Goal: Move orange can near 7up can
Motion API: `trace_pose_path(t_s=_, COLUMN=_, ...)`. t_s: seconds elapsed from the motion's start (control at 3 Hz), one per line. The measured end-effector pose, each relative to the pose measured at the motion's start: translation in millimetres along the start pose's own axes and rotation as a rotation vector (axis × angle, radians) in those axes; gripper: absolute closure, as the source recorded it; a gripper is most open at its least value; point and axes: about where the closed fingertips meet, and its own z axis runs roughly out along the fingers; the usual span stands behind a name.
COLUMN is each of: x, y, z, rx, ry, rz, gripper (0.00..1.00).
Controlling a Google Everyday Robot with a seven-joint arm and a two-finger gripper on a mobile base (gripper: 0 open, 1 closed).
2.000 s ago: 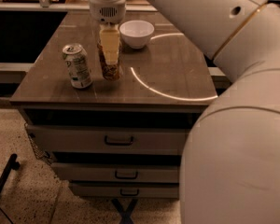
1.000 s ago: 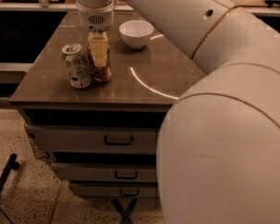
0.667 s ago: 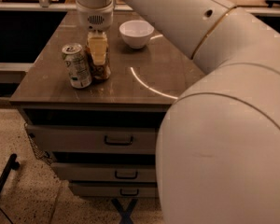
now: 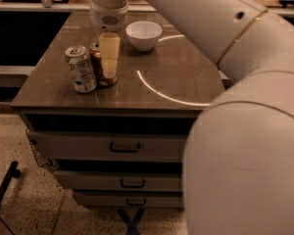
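Standing on the brown wooden tabletop (image 4: 179, 75), touching or just beside the pale green-and-white 7up can (image 4: 81, 68), the coppery orange can (image 4: 95, 62) sits partly behind the cream two-finger gripper (image 4: 109, 72) hanging over it; the gripper is open and does not clasp it.

Office kitchenette: countertop (image 4: 186, 77) over drawers (image 4: 78, 148), white bowl (image 4: 143, 35).

Brown-topped table (image 4: 186, 80) with three handled drawers (image 4: 78, 148), speckled floor (image 4: 29, 195), curved light streak (image 4: 166, 97) on tabletop
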Motion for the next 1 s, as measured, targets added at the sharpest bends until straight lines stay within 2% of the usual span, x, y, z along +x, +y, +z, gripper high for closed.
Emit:
trace_pose_path(t_s=0.33, x=30, y=-1, z=-28, rx=0.055, ry=-0.125, rz=0.01, gripper=0.0)
trace_pose_path(t_s=0.67, x=65, y=4, z=-56, rx=0.113, ry=-0.204, rz=0.009, gripper=0.0)
trace_pose_path(t_s=1.0, x=65, y=4, z=-56, rx=0.113, ry=-0.204, rz=0.009, gripper=0.0)
